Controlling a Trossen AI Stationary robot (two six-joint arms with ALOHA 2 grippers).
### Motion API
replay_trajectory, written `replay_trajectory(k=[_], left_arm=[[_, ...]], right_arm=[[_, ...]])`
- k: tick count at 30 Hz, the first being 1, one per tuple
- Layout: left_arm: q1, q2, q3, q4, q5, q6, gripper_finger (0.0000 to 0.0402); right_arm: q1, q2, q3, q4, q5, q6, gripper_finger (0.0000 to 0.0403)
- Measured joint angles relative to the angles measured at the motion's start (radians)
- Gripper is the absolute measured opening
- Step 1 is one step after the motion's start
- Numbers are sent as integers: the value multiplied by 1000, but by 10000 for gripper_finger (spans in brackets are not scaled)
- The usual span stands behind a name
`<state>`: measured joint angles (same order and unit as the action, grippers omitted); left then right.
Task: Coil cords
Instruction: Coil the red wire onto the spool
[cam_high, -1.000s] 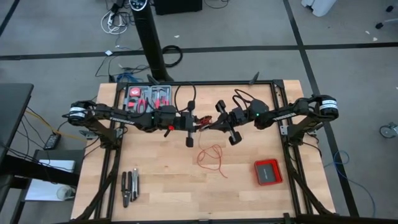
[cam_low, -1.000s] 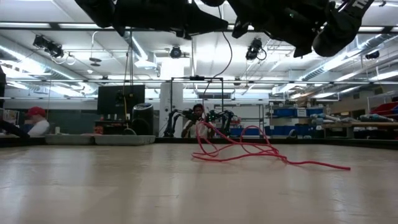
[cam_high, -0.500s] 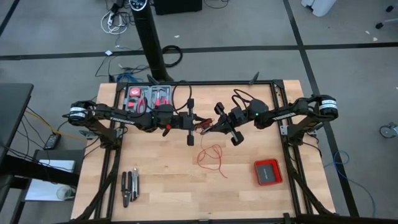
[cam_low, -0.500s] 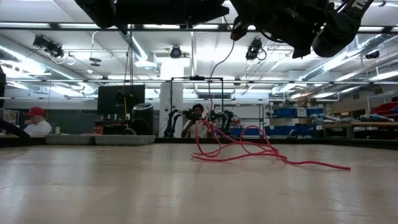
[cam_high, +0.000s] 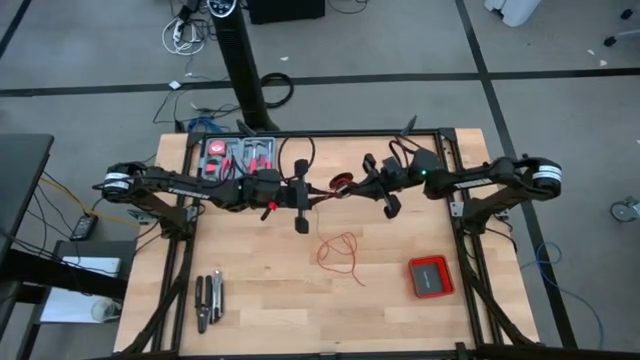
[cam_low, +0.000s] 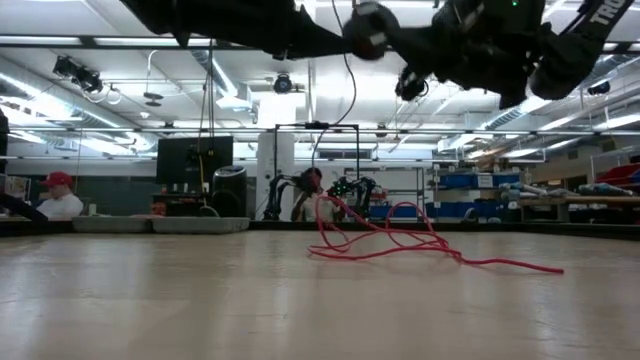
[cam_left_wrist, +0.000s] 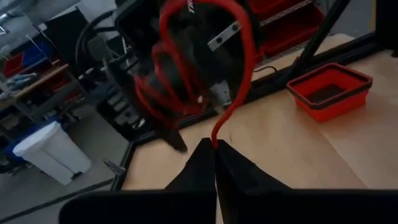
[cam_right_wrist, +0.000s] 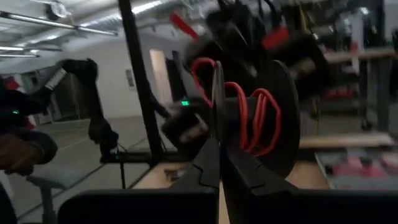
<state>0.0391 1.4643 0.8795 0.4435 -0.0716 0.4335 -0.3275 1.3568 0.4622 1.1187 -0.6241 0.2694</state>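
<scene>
High view: both arms meet above the light wooden table (cam_high: 250, 300), winding.
Left gripper (cam_high: 318, 196) pinches the thin red wire (cam_high: 340, 250); right gripper (cam_high: 352, 187) clamps the small black spool (cam_high: 341, 184), so slack lifts from loose mid-table loops.

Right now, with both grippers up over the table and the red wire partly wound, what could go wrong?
1. Much of the thin red wire lies in tangled loops on the wooden table; pulling could knot it.
2. The shut left gripper pinches just one strand, which might slip out.
3. The shut right gripper holds the small black spool by its rim; the few loose turns could slide off.
</scene>
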Motion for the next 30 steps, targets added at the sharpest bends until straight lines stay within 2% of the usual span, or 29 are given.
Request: replay_trajectory(k=[6,13,24,30], left_arm=[[24,1,0,49,-24,7,0],[47,1,0,54,-31,7,0],[46,1,0,180,-27,33,0],[46,1,0,259,-51,60,0]], right_arm=[[-4,-18,-45,-94,-13,3,0],[26,-18,-45,-105,-65,10,0],[79,-18,-45,-105,-44,16,0],[136,-18,-45,-111,8,-10,0]])
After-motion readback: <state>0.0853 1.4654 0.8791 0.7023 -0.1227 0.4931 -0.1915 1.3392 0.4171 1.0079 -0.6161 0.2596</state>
